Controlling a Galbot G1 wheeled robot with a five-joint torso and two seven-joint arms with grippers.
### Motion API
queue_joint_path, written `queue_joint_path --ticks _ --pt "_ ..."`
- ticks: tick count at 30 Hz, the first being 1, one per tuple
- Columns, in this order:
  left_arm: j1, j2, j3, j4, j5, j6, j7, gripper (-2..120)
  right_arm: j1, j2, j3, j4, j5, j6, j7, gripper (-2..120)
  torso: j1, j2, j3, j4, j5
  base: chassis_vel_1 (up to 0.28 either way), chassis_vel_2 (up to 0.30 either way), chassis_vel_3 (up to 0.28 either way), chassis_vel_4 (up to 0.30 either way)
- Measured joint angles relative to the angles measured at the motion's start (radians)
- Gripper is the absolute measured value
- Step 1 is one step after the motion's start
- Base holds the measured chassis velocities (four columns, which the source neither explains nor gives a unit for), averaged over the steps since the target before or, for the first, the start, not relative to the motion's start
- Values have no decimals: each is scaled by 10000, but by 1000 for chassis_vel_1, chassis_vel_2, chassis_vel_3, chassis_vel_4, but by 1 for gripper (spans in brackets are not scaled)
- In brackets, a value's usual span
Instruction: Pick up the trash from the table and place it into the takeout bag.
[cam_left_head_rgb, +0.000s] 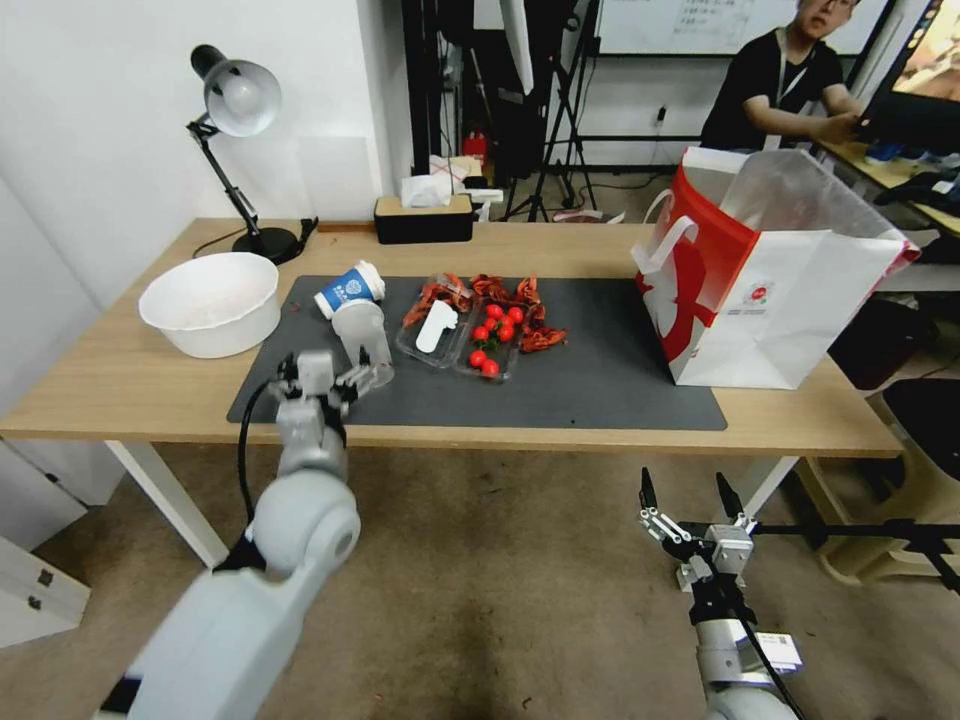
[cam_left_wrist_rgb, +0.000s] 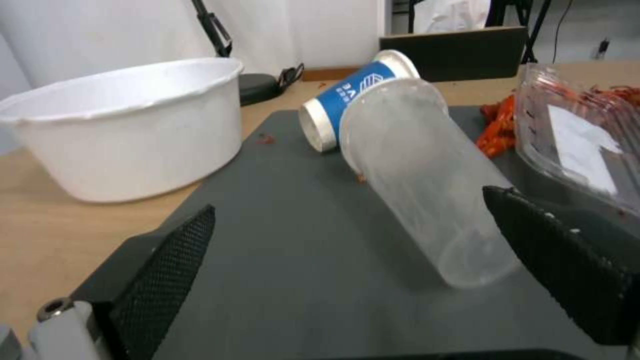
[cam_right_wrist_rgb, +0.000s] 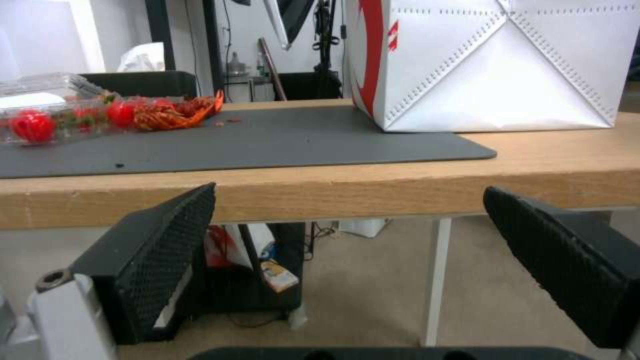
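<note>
Reaching over the tabletop (cam_left_head_rgb: 120, 390), the left gripper (cam_left_wrist_rgb: 347, 260) has its jaws spread wide near the clear plastic cup (cam_left_wrist_rgb: 427, 185), which lies on its side on the dark mat (cam_left_head_rgb: 600, 390) against the blue-and-white paper cup (cam_left_head_rgb: 350, 288); nothing is gripped yet. The right gripper (cam_left_head_rgb: 690, 500) waits below the tabletop edge, jaws open and empty, near the takeout bag (cam_left_head_rgb: 790, 310).

A clear plastic cup (cam_left_head_rgb: 364, 338) lies tipped on the dark mat (cam_left_head_rgb: 600, 385). A blue-and-white paper cup (cam_left_head_rgb: 350, 288) lies touching it. The white-and-red takeout bag (cam_left_head_rgb: 770, 275) stands open, well apart.
</note>
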Motion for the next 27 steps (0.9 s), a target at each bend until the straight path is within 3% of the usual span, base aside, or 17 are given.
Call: queue_joint_path --ticks 1,5,12,19,27 --pt "0 0 0 0 0 0 0 100 0 0 0 0 0 0 0 100 0 0 0 0 0 0 0 0 0" --pt "1927 -523 -574 -823 892 -607 532 100 12 -42 17 -9 6 23 0 100 0 0 0 -1 2 0 0 0 0" --pt "3176 -957 -697 -1504 1496 -1294 984 100 26 -29 5 -19 14 36 3 100 0 0 0 -1 2 0 0 0 0" --pt "3699 -1330 -655 -1618 2130 -1752 1437 100 4 2 9 -7 36 73 16 100 0 0 1 -2 2 0 0 0 0" --pt "3572 -1289 -759 -1337 2093 -1869 1634 100 1 26 16 -2 45 84 23 100 0 0 1 -2 0 0 0 0 0"
